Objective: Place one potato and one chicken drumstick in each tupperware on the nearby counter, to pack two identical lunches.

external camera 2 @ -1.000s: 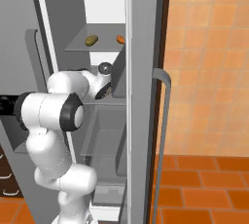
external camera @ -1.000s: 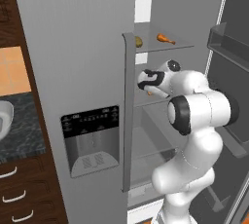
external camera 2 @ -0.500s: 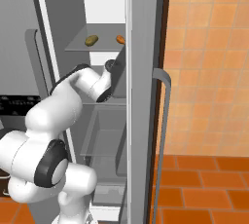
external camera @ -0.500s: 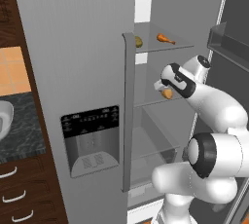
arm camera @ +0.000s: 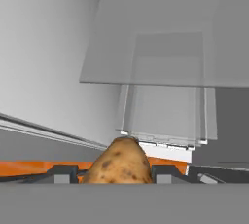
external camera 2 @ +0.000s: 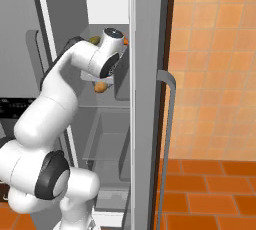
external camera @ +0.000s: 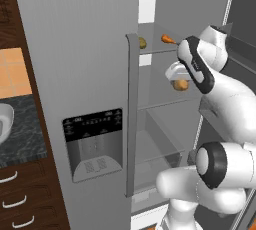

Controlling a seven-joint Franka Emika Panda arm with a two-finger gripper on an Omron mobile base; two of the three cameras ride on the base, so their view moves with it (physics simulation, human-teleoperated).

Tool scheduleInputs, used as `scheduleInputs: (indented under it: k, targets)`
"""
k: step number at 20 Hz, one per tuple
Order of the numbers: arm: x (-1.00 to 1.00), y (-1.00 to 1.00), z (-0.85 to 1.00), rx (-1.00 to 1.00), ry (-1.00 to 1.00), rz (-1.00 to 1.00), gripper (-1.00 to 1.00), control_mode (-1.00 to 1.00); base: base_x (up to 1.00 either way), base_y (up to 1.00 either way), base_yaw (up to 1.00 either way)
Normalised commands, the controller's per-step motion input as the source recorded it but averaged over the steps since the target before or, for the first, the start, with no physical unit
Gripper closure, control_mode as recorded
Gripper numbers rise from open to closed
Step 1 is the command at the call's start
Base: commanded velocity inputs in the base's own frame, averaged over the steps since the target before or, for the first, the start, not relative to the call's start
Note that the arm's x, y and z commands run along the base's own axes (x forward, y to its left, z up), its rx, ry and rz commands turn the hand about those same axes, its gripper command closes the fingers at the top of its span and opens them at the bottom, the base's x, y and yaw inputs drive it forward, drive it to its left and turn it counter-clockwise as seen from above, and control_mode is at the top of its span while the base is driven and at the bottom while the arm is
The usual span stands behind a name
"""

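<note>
My gripper [arm camera: 115, 173] is shut on a tan speckled potato [arm camera: 119, 162], which bulges up between the two dark fingertips [arm camera: 62, 173]. In the left base view the gripper [external camera: 179, 80] holds the potato [external camera: 181, 85] inside the open fridge, just below the upper glass shelf. A second potato [external camera: 142, 42] and an orange-brown chicken drumstick [external camera: 167, 39] lie on that shelf. The held potato [external camera 2: 101, 87] also shows under the hand in the right base view. A pale tupperware [external camera: 4, 123], cut off by the frame's left edge, sits on the dark counter [external camera: 27, 136].
The closed grey fridge door [external camera: 85, 89] with its dispenser panel [external camera: 94, 144] stands to the left of the opening. The open door [external camera 2: 150, 99] with a long handle [external camera 2: 167, 124] is close on the right. Glass shelves and a drawer [external camera: 160, 139] lie below the hand.
The arm has swung round and the hand has shifted right, away from the fridge's left wall, carrying the potato. The shelf's potato and drumstick have not moved.
</note>
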Motion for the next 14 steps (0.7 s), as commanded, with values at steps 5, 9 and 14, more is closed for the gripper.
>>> scheduleInputs:
  k: [5,9,14]
  targets:
    - [-1.00,0.20,0.00,0.00,-0.06,0.06,1.00,-1.00,0.00,0.00,0.00]
    - [-0.98,0.32,0.00,0.00,-0.01,0.01,1.00,-1.00,0.00,0.00,0.00]
    - [-1.00,0.13,-0.05,0.00,0.00,0.00,1.00,-1.00,0.00,0.00,0.00]
